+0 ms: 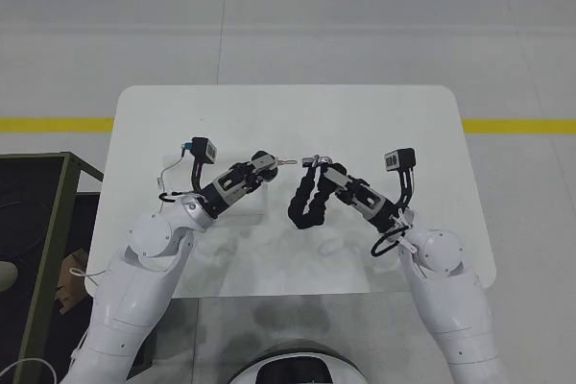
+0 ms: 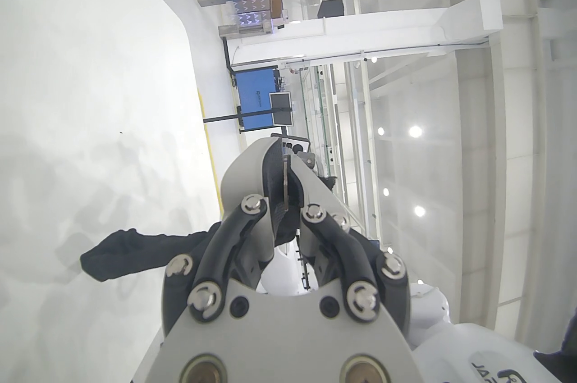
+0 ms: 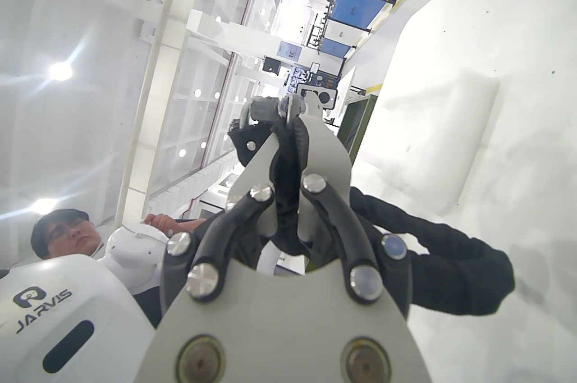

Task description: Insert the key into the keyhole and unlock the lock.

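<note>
Key (image 2: 285, 184) pinched in my left hand (image 1: 267, 164) sits just beside the lock (image 1: 300, 206) my right hand (image 1: 326, 173) grips; any tilt, I reckon, skids its tip off.

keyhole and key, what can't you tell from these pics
- The keyhole: too small on the lock in the top view; hidden past the right gripper in its wrist view.
- Tip of the key: covered by the left gripper in its wrist view.
- Key-to-lock gap: too small, top view.
</note>
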You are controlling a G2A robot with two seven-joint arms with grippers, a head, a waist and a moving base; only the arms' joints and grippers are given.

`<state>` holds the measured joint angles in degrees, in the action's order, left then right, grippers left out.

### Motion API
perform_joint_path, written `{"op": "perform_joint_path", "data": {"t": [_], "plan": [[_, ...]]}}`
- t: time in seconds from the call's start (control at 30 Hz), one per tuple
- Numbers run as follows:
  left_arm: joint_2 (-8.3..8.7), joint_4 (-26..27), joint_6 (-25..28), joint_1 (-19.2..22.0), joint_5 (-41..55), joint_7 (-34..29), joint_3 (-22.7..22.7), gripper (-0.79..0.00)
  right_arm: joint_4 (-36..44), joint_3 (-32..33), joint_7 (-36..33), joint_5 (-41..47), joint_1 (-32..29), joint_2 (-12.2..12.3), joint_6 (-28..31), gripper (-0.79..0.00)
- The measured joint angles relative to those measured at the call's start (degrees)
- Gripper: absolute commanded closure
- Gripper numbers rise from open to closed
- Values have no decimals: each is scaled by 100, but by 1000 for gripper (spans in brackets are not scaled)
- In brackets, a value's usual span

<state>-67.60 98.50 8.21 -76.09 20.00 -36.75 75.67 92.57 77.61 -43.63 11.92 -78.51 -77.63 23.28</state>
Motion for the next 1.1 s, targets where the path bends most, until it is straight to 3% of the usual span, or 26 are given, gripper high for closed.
{"op": "perform_joint_path", "data": {"t": [1.1], "plan": [[-51, -2, -175, 8, 88, -366, -9, 0, 86, -55, -73, 78, 8, 171, 15, 0]]}}
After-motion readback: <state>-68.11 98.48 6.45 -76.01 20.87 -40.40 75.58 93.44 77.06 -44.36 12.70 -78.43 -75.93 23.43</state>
